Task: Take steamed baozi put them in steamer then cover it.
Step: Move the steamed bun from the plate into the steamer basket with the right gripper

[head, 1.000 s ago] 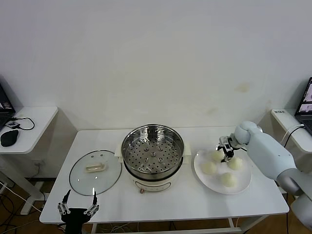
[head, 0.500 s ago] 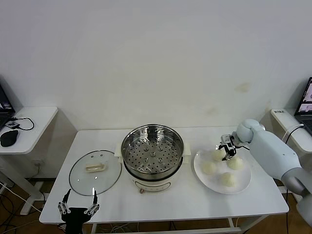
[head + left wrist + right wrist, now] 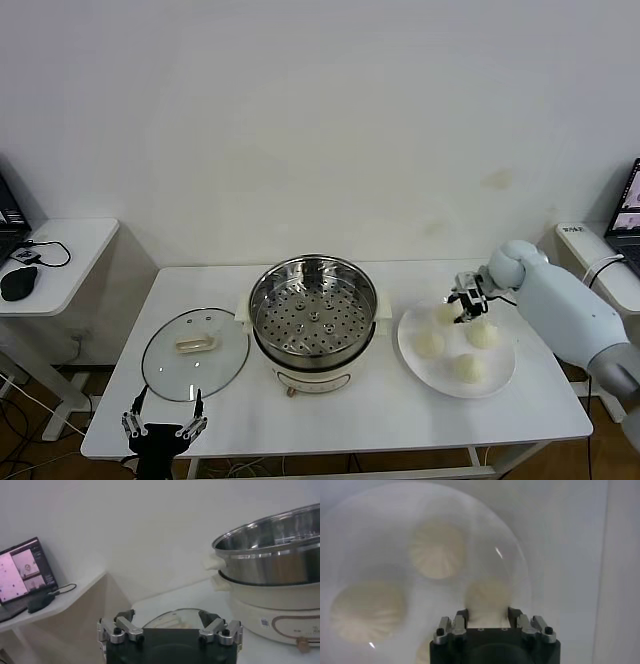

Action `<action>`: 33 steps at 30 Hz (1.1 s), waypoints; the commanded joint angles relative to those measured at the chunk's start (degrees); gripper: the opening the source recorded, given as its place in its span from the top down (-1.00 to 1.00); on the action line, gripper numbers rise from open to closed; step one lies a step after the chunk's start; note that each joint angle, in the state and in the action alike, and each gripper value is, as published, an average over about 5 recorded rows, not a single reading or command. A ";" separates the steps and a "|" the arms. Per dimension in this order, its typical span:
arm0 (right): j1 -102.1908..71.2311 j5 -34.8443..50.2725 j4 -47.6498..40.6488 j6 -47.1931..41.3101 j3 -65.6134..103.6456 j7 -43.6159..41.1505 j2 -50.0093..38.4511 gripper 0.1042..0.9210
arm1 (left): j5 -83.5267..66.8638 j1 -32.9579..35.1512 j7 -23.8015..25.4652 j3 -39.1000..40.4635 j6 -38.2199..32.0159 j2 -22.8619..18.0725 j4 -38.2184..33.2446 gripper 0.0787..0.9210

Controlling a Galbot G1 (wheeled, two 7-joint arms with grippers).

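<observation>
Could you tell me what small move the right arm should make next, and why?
Probably lift straight up: the right gripper looks shut on the rear baozi over the plate, while the steamer stands open and holds no buns.

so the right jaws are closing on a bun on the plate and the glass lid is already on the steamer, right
Not quite. The lid is not on the steamer; in the head view it lies flat on the table to the steamer's left, and the pot is open. The right gripper is indeed shut on a bun at the plate.
</observation>
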 commanded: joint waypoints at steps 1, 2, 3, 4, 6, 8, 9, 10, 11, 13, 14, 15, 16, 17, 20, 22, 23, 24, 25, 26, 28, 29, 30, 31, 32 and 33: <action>4.24 4.77 5.25 -0.45 -3.24 0.13 -2.76 -0.03 | -0.06 -0.03 0.03 0.05 0.02 0.09 -0.06 -0.77; 5.75 5.94 6.60 -0.77 -4.39 0.09 -3.43 -0.03 | -0.09 -0.08 0.04 0.07 0.02 0.14 -0.07 -0.77; 7.24 7.20 8.03 -1.11 -5.58 0.05 -4.06 -0.03 | -0.11 -0.10 0.05 0.09 0.02 0.19 -0.09 -0.77; 8.79 8.48 9.40 -1.42 -6.75 0.01 -4.59 -0.03 | -0.13 -0.12 0.06 0.11 0.02 0.24 -0.11 -0.77; 12.23 11.19 12.20 -2.12 -9.67 -0.06 -5.49 -0.03 | -0.18 -0.18 0.08 0.16 0.04 0.36 -0.15 -0.77; 15.76 13.76 14.33 -2.69 -12.66 -0.08 -5.91 -0.03 | -0.24 -0.28 0.10 0.20 0.06 0.46 -0.17 -0.77; 17.65 15.05 15.22 -2.94 -14.20 -0.09 -5.91 -0.03 | -0.28 -0.34 0.11 0.22 0.07 0.50 -0.17 -0.77; 19.63 16.39 15.87 -3.15 -15.69 -0.08 -5.66 -0.03 | -0.31 -0.40 0.12 0.24 0.08 0.55 -0.17 -0.77; 21.45 17.62 16.36 -3.32 -17.04 -0.07 -5.29 -0.03 | -0.35 -0.45 0.14 0.29 0.09 0.60 -0.17 -0.77; 25.33 20.05 17.01 -3.57 -19.84 -0.03 -4.08 -0.03 | -0.39 -0.56 0.17 0.37 0.12 0.68 -0.16 -0.77; 27.46 21.24 17.23 -3.66 -21.42 0.00 -3.26 -0.03 | -0.40 -0.62 0.18 0.40 0.13 0.71 -0.17 -0.77; 29.20 22.18 17.41 -3.72 -22.72 0.03 -2.46 -0.03 | -0.41 -0.67 0.19 0.41 0.15 0.72 -0.19 -0.77; 30.92 23.24 17.66 -3.82 -24.07 0.08 -1.55 -0.03 | -0.42 -0.70 0.21 0.39 0.17 0.71 -0.22 -0.77; 32.46 24.30 17.93 -3.92 -25.30 0.14 -0.63 -0.03 | -0.44 -0.73 0.22 0.36 0.18 0.71 -0.26 -0.77; 35.12 26.70 18.73 -4.15 -27.93 0.39 1.88 -0.03 | -0.55 -0.76 0.26 0.15 0.21 0.73 -0.28 -0.77; 35.87 27.63 19.07 -3.98 -29.29 0.70 3.77 -0.03 | -0.67 -0.81 0.27 -0.09 0.23 0.78 -0.20 -0.77; 36.05 28.04 19.19 -3.84 -29.97 0.94 4.84 -0.03 | -0.76 -0.85 0.29 -0.25 0.24 0.80 -0.15 -0.77; 36.08 28.48 19.23 -3.65 -30.71 1.23 6.12 -0.03 | -0.89 -0.94 0.31 -0.46 0.27 0.80 -0.11 -0.77; 35.98 28.88 19.20 -3.46 -31.34 1.53 7.31 -0.03 | -1.02 -1.04 0.34 -0.65 0.30 0.80 -0.07 -0.77; 35.78 29.37 19.09 -3.27 -31.96 1.87 8.57 -0.03 | -1.16 -1.16 0.37 -0.90 0.32 0.79 -0.02 -0.77; 35.07 30.66 18.47 -2.52 -33.11 2.75 11.24 -0.03 | -1.45 -1.44 0.41 -1.38 0.37 0.77 0.14 -0.77; 34.66 31.26 17.98 -2.07 -33.54 3.21 12.46 -0.03 | -1.57 -1.55 0.43 -1.57 0.38 0.77 0.25 -0.77; 34.19 31.57 17.27 -1.36 -33.99 3.75 13.92 -0.03 | -1.66 -1.66 0.44 -1.79 0.38 0.79 0.41 -0.77; 33.75 31.64 16.54 -0.65 -34.34 4.25 15.15 -0.03 | -1.74 -1.73 0.45 -1.95 0.38 0.81 0.55 -0.77; 33.24 31.12 15.64 0.18 -34.67 4.72 16.49 -0.03 | -1.79 -1.78 0.45 -2.08 0.38 0.84 0.66 -0.77; 32.69 29.75 14.39 1.37 -35.03 5.24 17.97 -0.03 | -1.83 -1.83 0.46 -2.23 0.38 0.86 0.73 -0.77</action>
